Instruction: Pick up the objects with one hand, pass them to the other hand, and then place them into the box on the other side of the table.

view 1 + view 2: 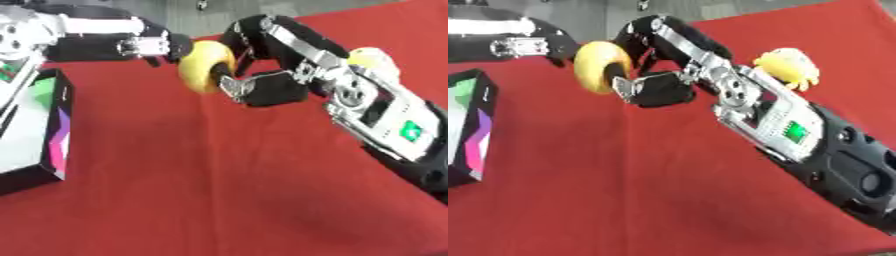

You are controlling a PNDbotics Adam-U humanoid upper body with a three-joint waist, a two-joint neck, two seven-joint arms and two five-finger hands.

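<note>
- Left eye view: fingers (262, 89) of right hand (284, 55) curl round yellow ball (206, 66), held above red table (219, 190); left hand (153, 45) touches ball, its finger state unclear; box (39, 135) lies left.
- Right eye view: yellow toy (787, 67) lies behind right arm.

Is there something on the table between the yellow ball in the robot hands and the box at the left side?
Nothing visible. The yellow ball is held up between the right robot hand and left robot hand; only bare red cloth lies between it and the box.
</note>
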